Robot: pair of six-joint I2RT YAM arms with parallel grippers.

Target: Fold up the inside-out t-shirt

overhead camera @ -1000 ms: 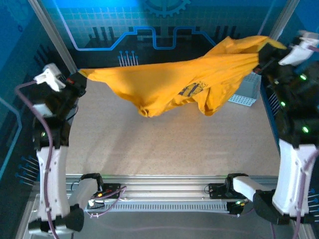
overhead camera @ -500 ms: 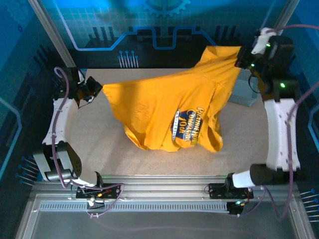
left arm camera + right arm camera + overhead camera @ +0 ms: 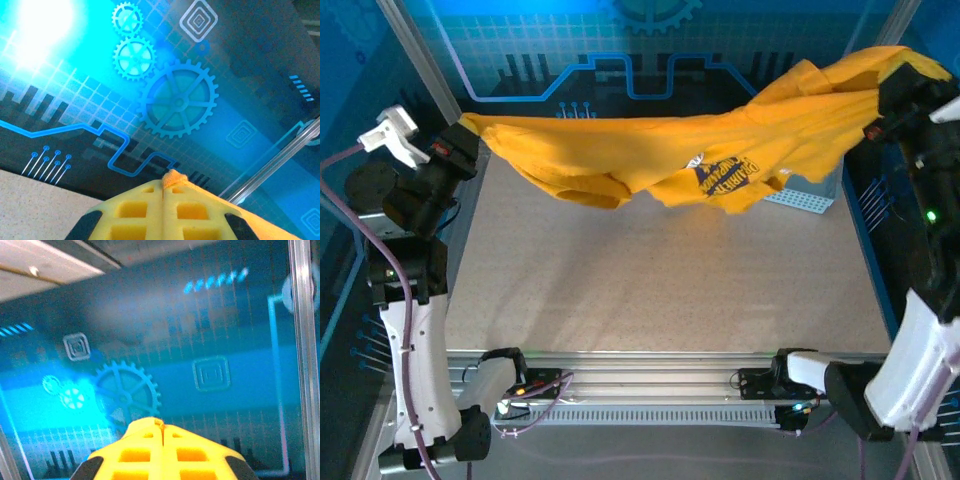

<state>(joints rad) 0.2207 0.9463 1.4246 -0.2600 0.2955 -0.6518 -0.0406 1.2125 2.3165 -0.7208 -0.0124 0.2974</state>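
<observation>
The shirt [image 3: 740,135] hangs in the air above the table [image 3: 650,290], stretched in a long band between the 2 grippers. It touches the tabletop nowhere that I can see.

The left gripper [image 3: 468,145] stands over the table's far left corner, clamped on one end of the shirt, and the cloth runs out taut from its tip. In the left wrist view the left gripper [image 3: 164,186] has its 2 yellow fingers [image 3: 131,210] pressed flat together with no gap. A small nub of the shirt [image 3: 173,176] pokes out at their tip.

The right gripper [image 3: 892,95] is raised over the table's far right corner, higher than the left. It is closed on the other end of the shirt, which bunches and drapes over it. In the right wrist view the right gripper [image 3: 161,426] also shows its fingers [image 3: 135,455] meeting along a thin seam. I cannot tell cloth from the yellow pads at that tip.

The shirt sags lowest over the table's far middle, where a blue and white print [image 3: 722,178] faces the top camera. A basket [image 3: 812,195] sits on the table's far right part, partly behind the shirt's hanging edge. Beyond the table stands a blue backdrop [image 3: 177,102] with gear patterns.
</observation>
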